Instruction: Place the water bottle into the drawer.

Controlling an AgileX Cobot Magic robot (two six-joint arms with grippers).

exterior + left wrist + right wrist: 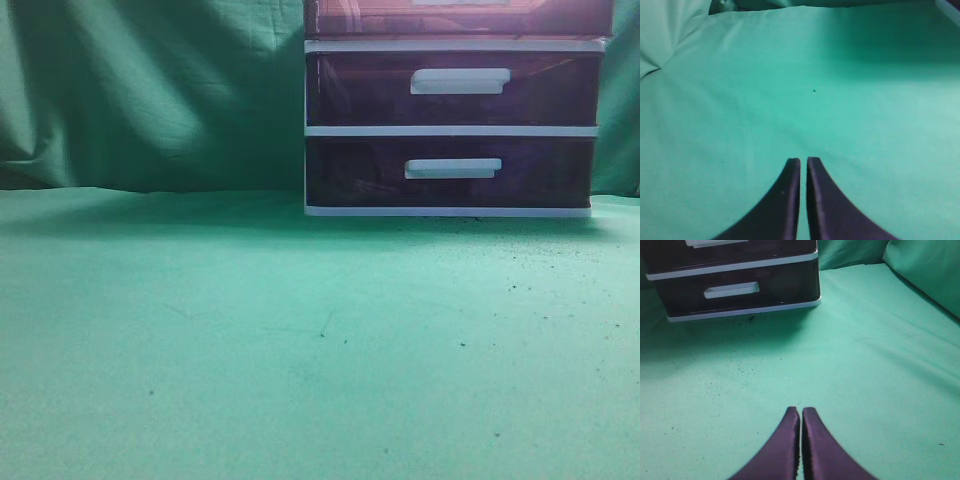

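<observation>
The drawer [460, 18] is the uppermost of three in a white-framed unit at the back right of the exterior view. Only its lower strip shows at the top edge. The water bottle is not in any view. My left gripper [803, 160] is shut and empty over bare green cloth. My right gripper [801, 410] is shut and empty, well in front of the unit. Neither gripper shows in the exterior view.
The middle drawer [455, 88] and the lowest drawer [450, 172] are closed, each with a white bar handle. The unit's lower part also shows in the right wrist view [740, 285]. Green cloth [250, 340] covers the table and hangs behind it.
</observation>
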